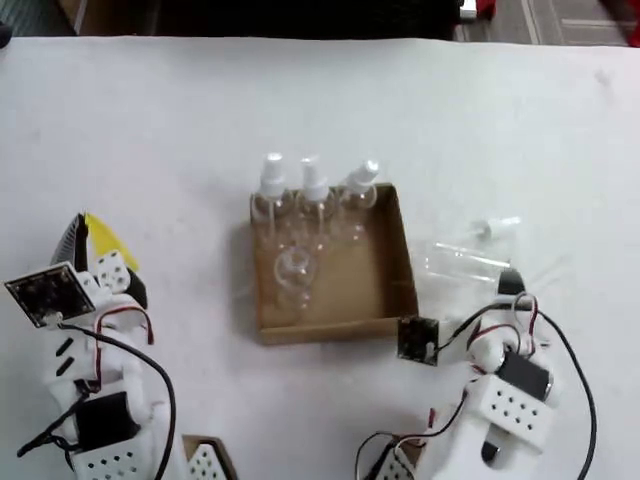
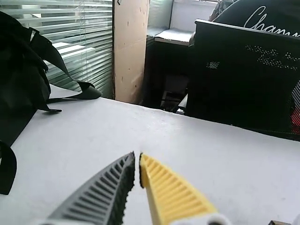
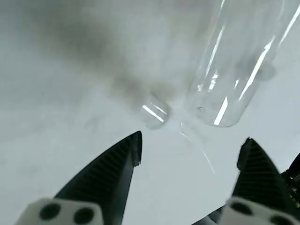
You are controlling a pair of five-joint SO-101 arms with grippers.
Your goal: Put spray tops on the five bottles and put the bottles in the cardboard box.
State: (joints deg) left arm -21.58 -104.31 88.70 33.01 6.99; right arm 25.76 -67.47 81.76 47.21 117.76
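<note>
Right wrist view: right gripper [image 3: 192,140], jaws spread wide, holding nothing, just short of the loose bottle [image 3: 236,70]. Loose bottle: clear, on its side on the table [image 1: 150,130], just beside the box [image 1: 405,265] on the right arm's side, no top fitted. Handling, by judgement: light, stiff, smooth-walled, apt to roll or slip; take it across the middle of the body, not the neck, with a gentle squeeze. Spray top [image 1: 495,228]: white, thin tube attached, lying near the loose bottle on its far side; small and light, probably best held by the head. Left gripper [image 2: 137,161]: grey and yellow jaws pressed together, empty, over the table well apart from the box. Box: three capped bottles [image 1: 312,190] upright along the far wall; a fourth bottle [image 1: 295,270] in front of them, apparently uncapped.
</note>
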